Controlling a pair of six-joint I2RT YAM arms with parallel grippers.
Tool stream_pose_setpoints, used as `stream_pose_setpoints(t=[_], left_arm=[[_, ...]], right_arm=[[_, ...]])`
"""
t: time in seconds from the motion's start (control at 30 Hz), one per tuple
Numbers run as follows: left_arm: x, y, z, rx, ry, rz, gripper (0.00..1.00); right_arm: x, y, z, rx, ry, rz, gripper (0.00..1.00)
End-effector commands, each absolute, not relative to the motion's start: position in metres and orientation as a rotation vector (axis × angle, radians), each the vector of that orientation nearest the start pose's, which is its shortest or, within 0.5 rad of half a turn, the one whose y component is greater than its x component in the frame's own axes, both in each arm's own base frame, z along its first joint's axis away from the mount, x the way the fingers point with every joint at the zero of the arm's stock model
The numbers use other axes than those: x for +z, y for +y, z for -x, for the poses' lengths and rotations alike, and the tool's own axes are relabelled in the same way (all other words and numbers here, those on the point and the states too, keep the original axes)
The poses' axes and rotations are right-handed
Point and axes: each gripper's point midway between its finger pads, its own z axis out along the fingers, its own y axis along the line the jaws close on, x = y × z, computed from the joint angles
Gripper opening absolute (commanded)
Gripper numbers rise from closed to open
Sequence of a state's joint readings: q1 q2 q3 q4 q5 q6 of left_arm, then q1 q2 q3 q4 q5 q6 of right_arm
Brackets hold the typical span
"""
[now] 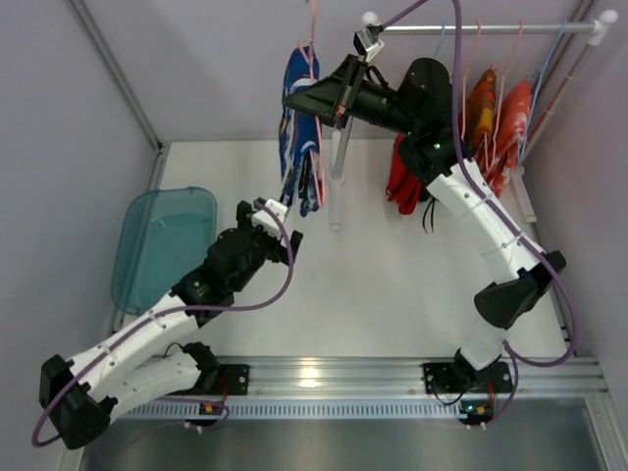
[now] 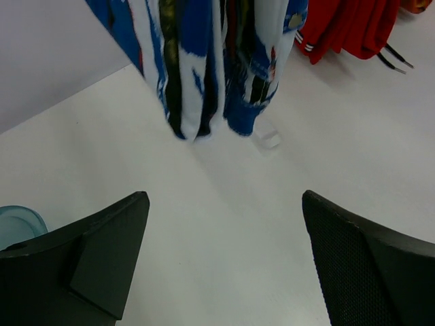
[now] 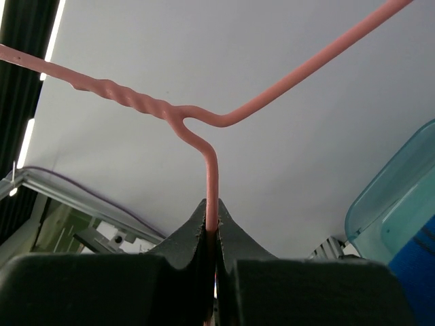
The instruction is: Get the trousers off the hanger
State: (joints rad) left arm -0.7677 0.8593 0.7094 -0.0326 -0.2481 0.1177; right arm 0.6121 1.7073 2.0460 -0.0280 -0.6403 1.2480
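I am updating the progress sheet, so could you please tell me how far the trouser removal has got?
Done: the right gripper is shut on the pink hanger, holding it up beside the rail. In hand: the open left gripper points at the trousers. Left: the trousers hang on the pink hanger, ungripped; pulling them off remains.

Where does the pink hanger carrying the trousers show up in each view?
Top external: pink hanger upper centre, above the trousers.
Left wrist: not in it; only the trousers at top.
Right wrist: centre, wire clamped in the right hand.
Shared landmark: teal bin, seen in all three.
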Motion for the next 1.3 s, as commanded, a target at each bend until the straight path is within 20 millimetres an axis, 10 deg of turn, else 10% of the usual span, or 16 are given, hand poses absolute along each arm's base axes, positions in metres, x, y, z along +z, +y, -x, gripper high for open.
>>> stream_pose_setpoints(t=[0.0,0.43,0.73,1.27], left_arm=[[0.300,-0.200,-0.296,-0.285,1.542,-0.367,0.99],[0.331,-0.166,-0.336,-0.138,1.461,-0.222,0.81],[0.334,-0.182,-0.334,-0.214,1.434,-0.336,0.84],[0.281,-0.185,-0.312,-0.260,1.562,-0.461,0.99]], right_arm=[[0.638,0.352,-0.248,1.903,1.259,0.362,0.00],[0.633,0.362,-0.242,1.938,1.267,0.390,0.00],[0.633,0.362,-0.239,1.934,1.264,0.403,0.00],[0.630,0.365,-0.240,1.926,1.269,0.411,0.00]])
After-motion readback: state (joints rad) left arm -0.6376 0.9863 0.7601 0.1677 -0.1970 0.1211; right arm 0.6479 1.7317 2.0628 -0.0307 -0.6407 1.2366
